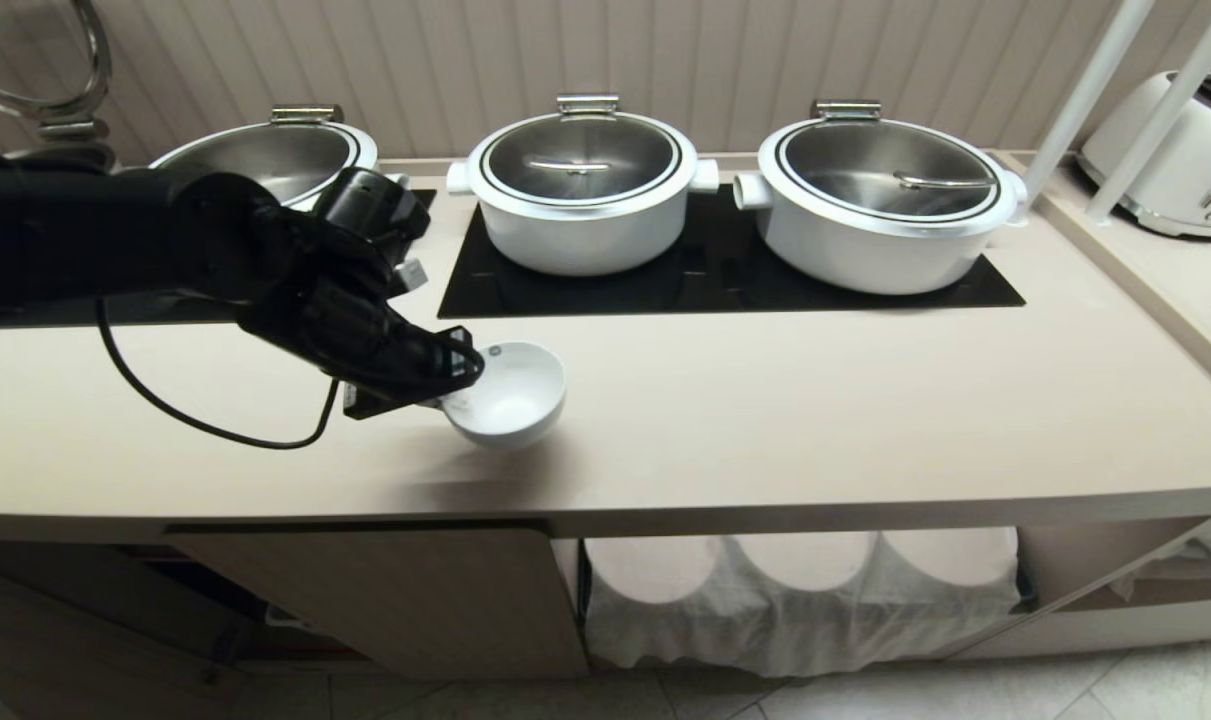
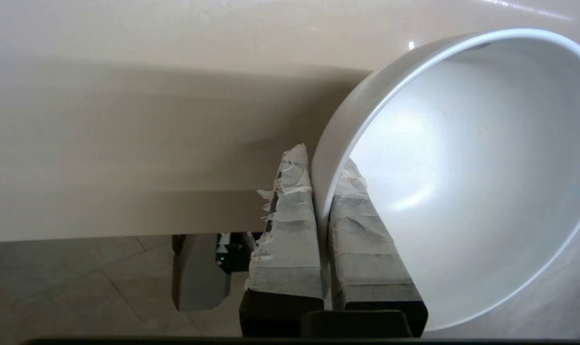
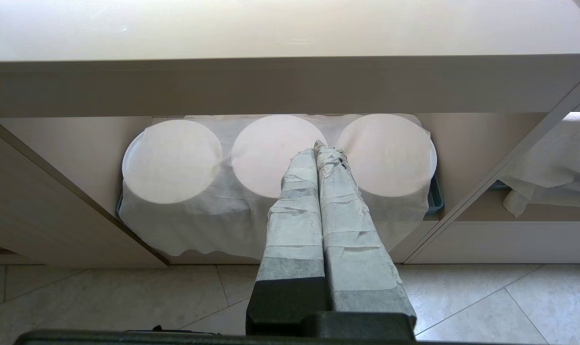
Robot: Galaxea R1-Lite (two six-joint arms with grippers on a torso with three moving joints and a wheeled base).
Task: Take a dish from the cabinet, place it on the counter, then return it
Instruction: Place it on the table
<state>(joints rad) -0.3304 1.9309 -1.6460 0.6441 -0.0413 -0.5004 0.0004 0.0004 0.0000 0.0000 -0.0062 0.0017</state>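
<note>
1. Nearest the lens in the left wrist view, the left end effector has its two tape-wrapped fingers clamped together on the rim wall of the small round glossy white bowl, one finger outside, one inside.
2. From the head view, that bowl hangs tilted over the front part of the long smooth beige table, its mouth turned up and sideways. A shadow lies beneath it; whether its base touches the surface I cannot tell.
3. Judged risk: the hold is a thin pinch on a glossy rim, so the bowl could pivot or slip if tilted further. Released while tilted, it may roll toward the table's front edge, which is near.
4. Behind stand large white lidded pots on a black glass hob panel, well apart from the bowl. A white toaster sits far right.
5. Below, the low beige cabinet shows cloth-covered round stacks.
6. The right end effector is parked low facing them, fingers together, holding nothing.
</note>
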